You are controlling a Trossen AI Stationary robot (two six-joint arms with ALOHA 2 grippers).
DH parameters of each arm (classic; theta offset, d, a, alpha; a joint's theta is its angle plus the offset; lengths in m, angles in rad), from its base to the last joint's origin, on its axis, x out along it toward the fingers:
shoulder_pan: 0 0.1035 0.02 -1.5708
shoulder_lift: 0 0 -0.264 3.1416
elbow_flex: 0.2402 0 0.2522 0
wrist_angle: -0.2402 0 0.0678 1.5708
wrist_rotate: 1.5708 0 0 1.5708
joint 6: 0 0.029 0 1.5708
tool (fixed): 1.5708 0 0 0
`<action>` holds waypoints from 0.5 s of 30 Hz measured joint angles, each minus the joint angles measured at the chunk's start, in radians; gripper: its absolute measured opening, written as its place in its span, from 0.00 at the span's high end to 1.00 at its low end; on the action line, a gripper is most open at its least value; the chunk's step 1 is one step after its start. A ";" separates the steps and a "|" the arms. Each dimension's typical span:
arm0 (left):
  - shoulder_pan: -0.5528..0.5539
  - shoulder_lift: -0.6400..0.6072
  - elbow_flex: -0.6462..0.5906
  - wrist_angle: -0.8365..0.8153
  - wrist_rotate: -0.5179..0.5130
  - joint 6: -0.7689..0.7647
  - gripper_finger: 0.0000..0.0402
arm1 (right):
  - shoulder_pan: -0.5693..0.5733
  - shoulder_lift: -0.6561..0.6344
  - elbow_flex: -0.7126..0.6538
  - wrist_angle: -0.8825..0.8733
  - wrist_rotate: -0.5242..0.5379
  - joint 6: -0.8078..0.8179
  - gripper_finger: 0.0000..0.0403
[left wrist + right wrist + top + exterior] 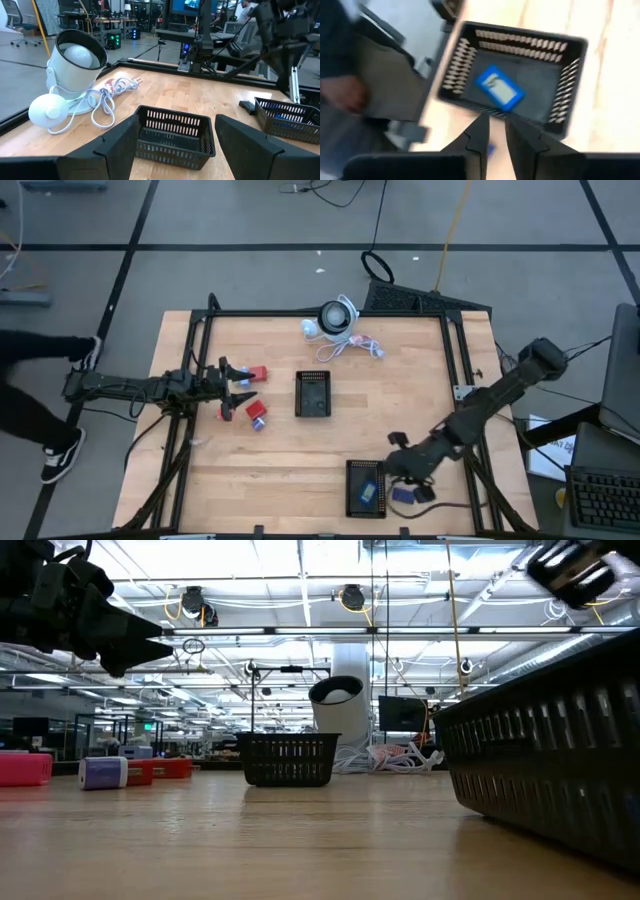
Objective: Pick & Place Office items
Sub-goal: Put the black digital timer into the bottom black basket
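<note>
Three red pieces (pixel 258 374) (pixel 227 412) and two blue pieces (pixel 257 410) lie on the table's left half. My left gripper (pixel 237 386) (pixel 175 145) hangs open above the table between them, pointing toward the middle black tray (pixel 313 393) (pixel 172 135). Another blue piece (pixel 368 492) (pixel 499 88) lies flat in the near black tray (pixel 366 487). One more blue piece (pixel 404 495) rests on the table just right of that tray. My right gripper (pixel 395 468) (pixel 496 129) hovers over that tray's right rim with its fingers together, holding nothing.
A white round device (pixel 337 318) (pixel 75 65) with a coiled cable (pixel 358 345) sits at the far edge. A black frame rail (pixel 320 313) runs around the table. A person's leg and shoe (pixel 62 455) stand left of the table.
</note>
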 joint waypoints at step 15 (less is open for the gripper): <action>0.000 0.000 0.000 0.000 0.000 0.000 0.34 | 0.248 -0.002 -0.411 1.193 0.054 0.117 0.55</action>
